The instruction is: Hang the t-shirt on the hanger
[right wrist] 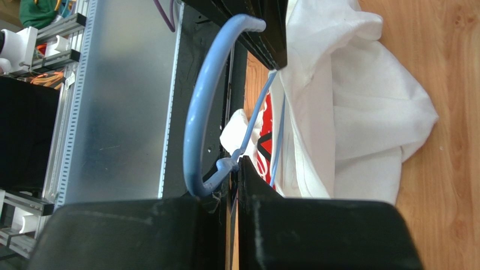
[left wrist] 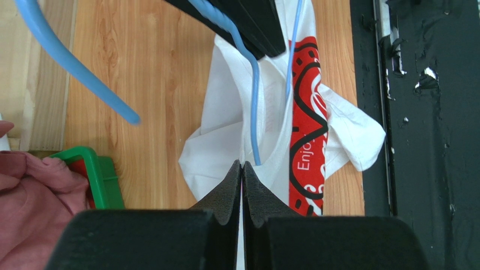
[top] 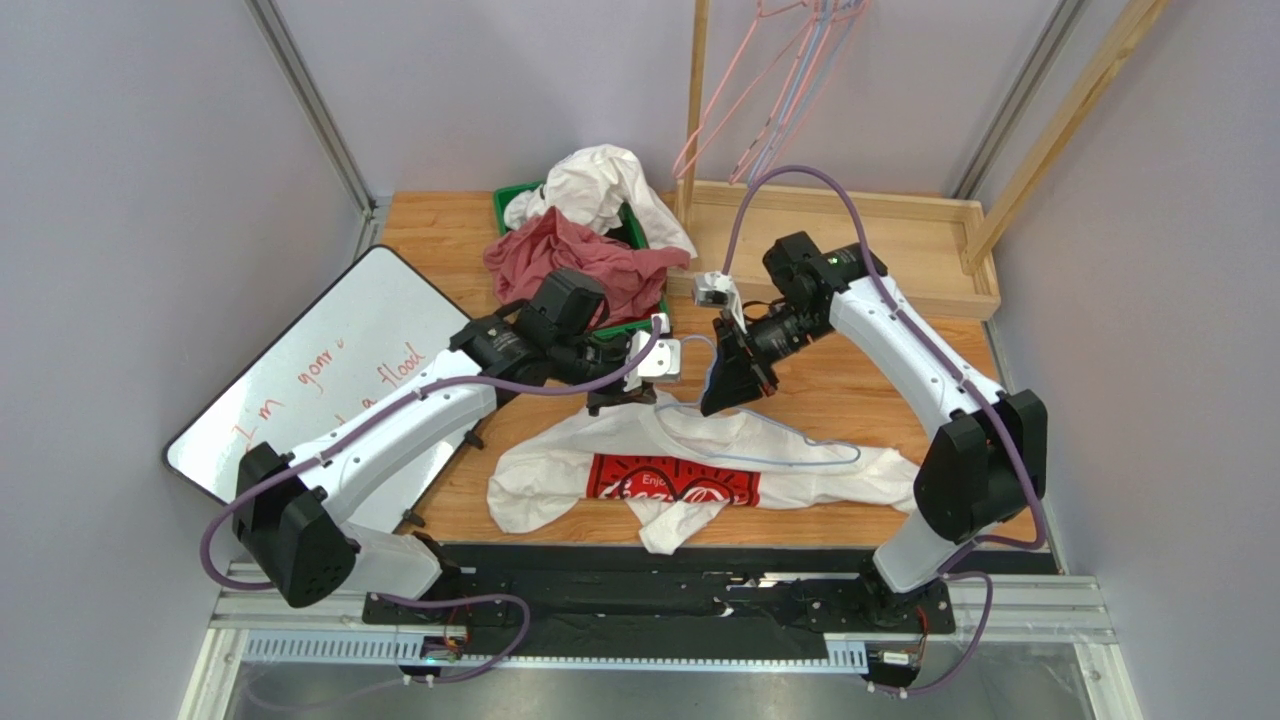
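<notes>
The t-shirt [top: 842,477] lies crumpled on the table [top: 451,240], lower centre of the overhead frame, with the red print facing up. The hanger [top: 819,446] rests across its upper edge. The right claw [right wrist: 236,169] is clenched on the hanger's neck, just below the hook. The left claw [left wrist: 242,169] is clenched and apparently pinches white shirt fabric beside the blue wire, though the contact is partly hidden.

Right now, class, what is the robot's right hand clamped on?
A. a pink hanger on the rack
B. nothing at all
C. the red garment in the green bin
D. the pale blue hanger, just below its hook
D: in the right wrist view the right hand is shut on the pale blue hanger, with its fingers pinching the neck at the base of the hook.
</notes>
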